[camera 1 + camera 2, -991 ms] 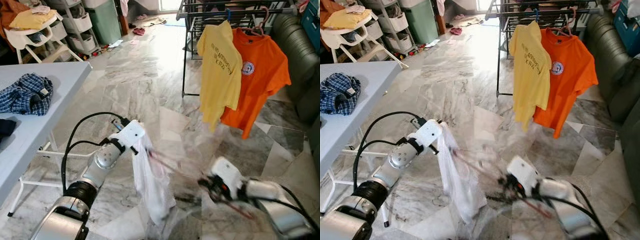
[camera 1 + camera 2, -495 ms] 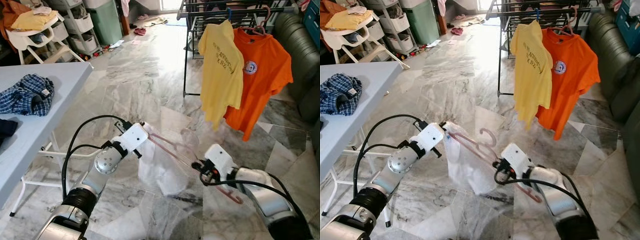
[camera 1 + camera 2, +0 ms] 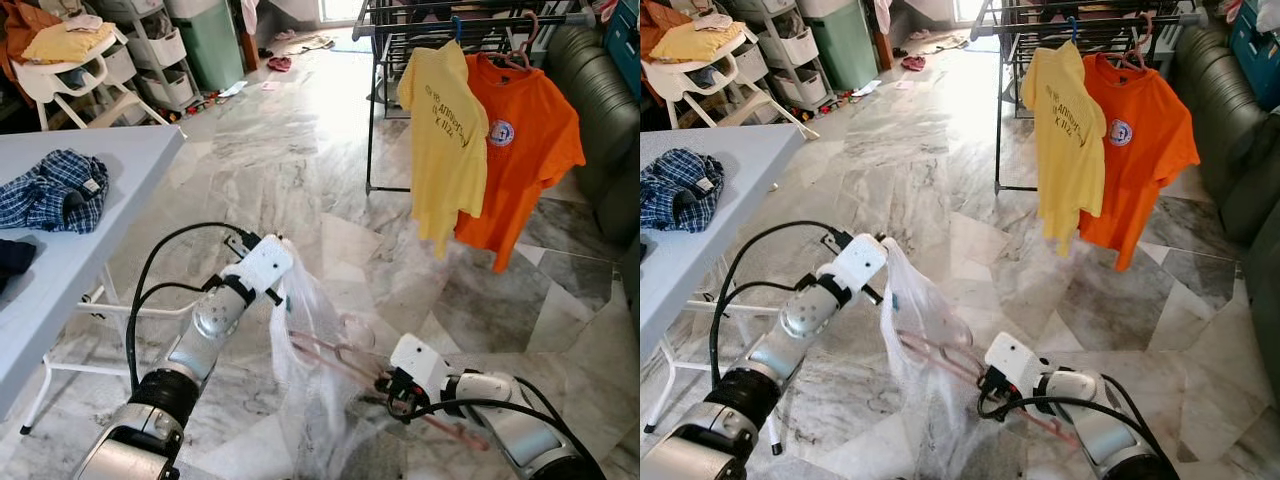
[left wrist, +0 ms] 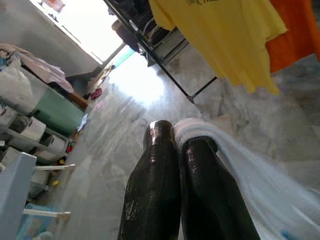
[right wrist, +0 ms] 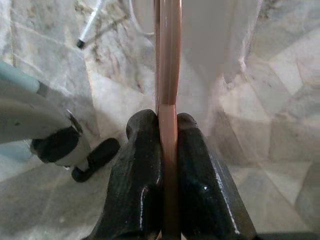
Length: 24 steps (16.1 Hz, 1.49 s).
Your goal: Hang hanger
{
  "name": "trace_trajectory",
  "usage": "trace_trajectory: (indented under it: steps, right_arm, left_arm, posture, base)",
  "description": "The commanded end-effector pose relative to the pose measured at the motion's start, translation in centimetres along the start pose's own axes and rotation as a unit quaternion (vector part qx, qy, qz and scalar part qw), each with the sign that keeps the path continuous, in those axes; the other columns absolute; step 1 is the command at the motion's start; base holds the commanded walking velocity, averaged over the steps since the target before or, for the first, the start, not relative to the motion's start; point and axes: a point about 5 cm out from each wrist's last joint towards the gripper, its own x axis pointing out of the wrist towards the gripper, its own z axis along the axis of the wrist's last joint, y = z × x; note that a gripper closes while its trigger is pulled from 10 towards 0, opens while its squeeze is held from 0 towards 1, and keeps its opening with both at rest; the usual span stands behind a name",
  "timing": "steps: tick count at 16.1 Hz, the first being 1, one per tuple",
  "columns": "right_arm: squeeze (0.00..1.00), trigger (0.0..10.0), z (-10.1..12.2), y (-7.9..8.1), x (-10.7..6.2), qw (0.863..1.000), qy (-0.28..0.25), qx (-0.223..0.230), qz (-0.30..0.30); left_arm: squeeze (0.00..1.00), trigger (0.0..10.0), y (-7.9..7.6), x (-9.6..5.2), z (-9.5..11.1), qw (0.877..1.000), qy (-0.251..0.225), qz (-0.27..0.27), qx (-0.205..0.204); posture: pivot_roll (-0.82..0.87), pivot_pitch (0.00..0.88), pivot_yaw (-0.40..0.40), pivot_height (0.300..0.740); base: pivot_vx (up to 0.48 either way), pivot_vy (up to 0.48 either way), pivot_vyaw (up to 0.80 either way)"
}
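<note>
Left gripper (image 4: 172,135) just left of the middle of the head view, fingers squeezed tight together on the top edge of a thin white garment (image 3: 310,370). Garment hanging down from that pinch, loose and see-through, over the marble floor (image 3: 260,170).

Right gripper (image 5: 167,125) low down at about 5 o'clock, fingers shut hard on a pink hanger (image 3: 325,348). Hanger bar squeezed right between the two black fingers (image 5: 142,165), sticking out straight ahead. Rest of the pink hanger reaching toward 9 o'clock, tucked inside the white garment, its curved hook (image 3: 940,330) showing through the cloth. Another bit of pink hanger poking out past the right wrist toward 4 o'clock.

Far off at about 1 o'clock, a black drying rack (image 3: 400,30) with a yellow T-shirt (image 3: 445,130) and an orange T-shirt (image 3: 520,140) hanging side by side, touching. Orange one on a pink hanger of its own.

At 9 o'clock, a pale blue table (image 3: 90,200) with a crumpled blue checked shirt (image 3: 55,190) on top. Dark cloth (image 3: 12,255) at the table's near edge, cut off by the picture.

At 11 o'clock, a white chair (image 3: 70,75) with yellow cloth on it, and white drawers and a green bin (image 3: 215,40) behind.

At 3 o'clock, part of a dark green sofa (image 3: 600,110)
</note>
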Motion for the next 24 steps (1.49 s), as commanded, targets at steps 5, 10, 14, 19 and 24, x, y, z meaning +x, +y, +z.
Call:
trace_trajectory:
  steps: [5, 10, 14, 19, 24]
  right_arm:
    - [0.0, 10.0, 2.0, -4.2, -0.6, 0.988, -0.042, 0.01, -0.15]
    - [0.0, 10.0, 4.7, -3.3, -0.3, 0.989, -0.114, -0.013, -0.089]
    - [0.0, 10.0, 4.3, -1.6, -1.0, 0.994, -0.11, -0.026, -0.001]
    - [0.0, 10.0, 1.0, -0.9, -0.8, 0.999, -0.032, -0.03, -0.002]
    - [0.0, 10.0, -1.7, 0.0, -0.9, 1.0, 0.021, -0.023, 0.005]
  left_arm:
    - [0.0, 10.0, -0.2, 0.1, -0.4, 1.0, 0.022, -0.014, 0.013]
    - [0.0, 10.0, -1.8, 0.2, -0.2, 0.998, 0.018, -0.044, 0.039]
    - [0.0, 10.0, -0.8, 0.3, -0.9, 0.997, 0.039, -0.016, 0.067]
    - [0.0, 10.0, -0.1, 0.8, -0.6, 0.999, 0.05, 0.01, 0.011]
    - [0.0, 10.0, 0.7, 1.5, 0.2, 0.998, 0.05, 0.034, -0.034]
  posture:
    - [-0.14, 0.034, 0.173, 0.74]
    - [-0.14, 0.026, 0.167, 0.74]
    - [-0.15, 0.024, 0.168, 0.74]
    - [-0.16, 0.026, 0.181, 0.74]
    - [-0.16, 0.027, 0.183, 0.74]
  base:
    - [0.0, 0.0, 0.0]
    - [0.0, 0.0, 0.0]
    - [0.0, 0.0, 0.0]
    - [0.0, 0.0, 0.0]
    - [0.0, 0.0, 0.0]
